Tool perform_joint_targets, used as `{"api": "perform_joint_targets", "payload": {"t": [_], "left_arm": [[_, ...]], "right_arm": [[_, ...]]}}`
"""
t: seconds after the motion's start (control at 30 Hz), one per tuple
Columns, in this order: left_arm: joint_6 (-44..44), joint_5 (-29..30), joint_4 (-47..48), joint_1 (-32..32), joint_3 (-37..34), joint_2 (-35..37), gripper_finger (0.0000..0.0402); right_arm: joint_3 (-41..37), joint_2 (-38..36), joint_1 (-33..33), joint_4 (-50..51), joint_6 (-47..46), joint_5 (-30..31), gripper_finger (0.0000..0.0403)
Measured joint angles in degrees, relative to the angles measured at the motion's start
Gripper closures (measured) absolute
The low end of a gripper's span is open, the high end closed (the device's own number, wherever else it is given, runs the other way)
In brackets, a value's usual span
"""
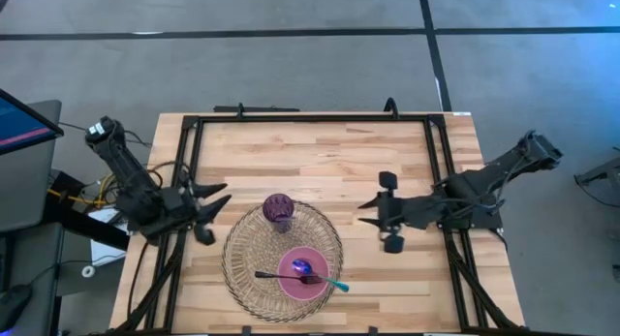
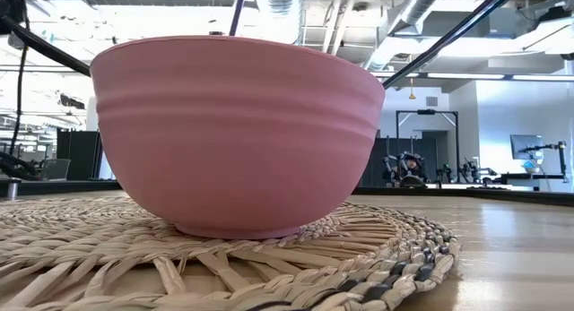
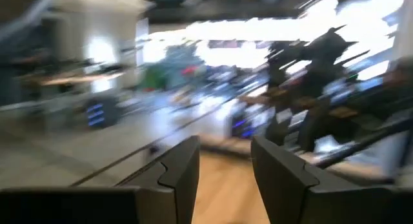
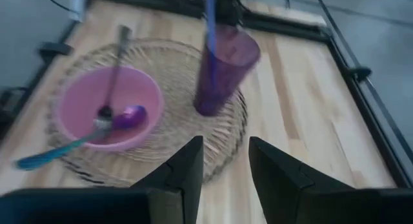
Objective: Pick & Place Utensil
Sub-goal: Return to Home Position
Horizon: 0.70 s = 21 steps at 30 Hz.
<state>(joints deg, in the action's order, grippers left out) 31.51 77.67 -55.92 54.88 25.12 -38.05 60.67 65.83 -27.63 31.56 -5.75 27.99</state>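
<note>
Your left gripper (image 1: 215,215) hangs over the table's (image 1: 320,152) left edge, just beside the woven mat (image 1: 242,268). Its fingers (image 3: 184,169) are spread apart with nothing between them. Your right gripper (image 1: 380,212) hovers over bare wood to the right of the mat, apart from it. It is also released, with a clear gap showing in its own wrist view (image 4: 226,159).

The purple cup (image 1: 279,210) stands upright on the far part of the mat with the purple straw (image 4: 209,17) rising from it. The pink bowl (image 1: 289,288) sits on the near part of the mat, close to the cup but not touching it. From table height the bowl (image 2: 238,132) fills most of the low view, resting on the mat's (image 2: 377,266) braided weave.

The blue spoon (image 4: 71,146) lies in the bowl, its teal handle reaching out over the rim. A metal fork (image 4: 116,62) lies in there too, its handle pointing out the other side.

A monitor (image 1: 19,123) glows at the left edge of the high view, and whatever it displays is too small to read.
</note>
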Motion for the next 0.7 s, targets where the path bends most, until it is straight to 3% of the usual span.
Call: {"api": "perform_joint_targets", "payload": {"t": [0.17, 0.33, 0.5, 0.57, 0.7], "left_arm": [[0.02, -18.06, 1.13, 1.72, 0.07, 3.22, 0.0261], [-4.55, -22.67, 7.94, 1.45, -0.08, 2.54, 0.0261], [-8.32, -45.34, 10.21, -1.42, -4.62, 0.15, 0.0261], [-9.70, -45.29, 9.44, -2.73, -5.56, 0.27, 0.0261], [-10.77, -37.88, 9.60, -6.07, -6.93, 3.21, 0.0261]], "right_arm": [[0.00, -5.31, -2.40, 0.77, 0.90, 0.86, 0.0285], [-0.70, -9.86, -2.19, 1.28, 1.85, 1.07, 0.0285], [-10.12, -15.04, -1.82, -5.81, 3.33, 0.45, 0.0285], [-14.26, -17.87, -1.93, -9.47, 4.86, 0.42, 0.0285], [-19.91, -25.61, -1.74, -12.49, 6.37, 0.43, 0.0285]]}}
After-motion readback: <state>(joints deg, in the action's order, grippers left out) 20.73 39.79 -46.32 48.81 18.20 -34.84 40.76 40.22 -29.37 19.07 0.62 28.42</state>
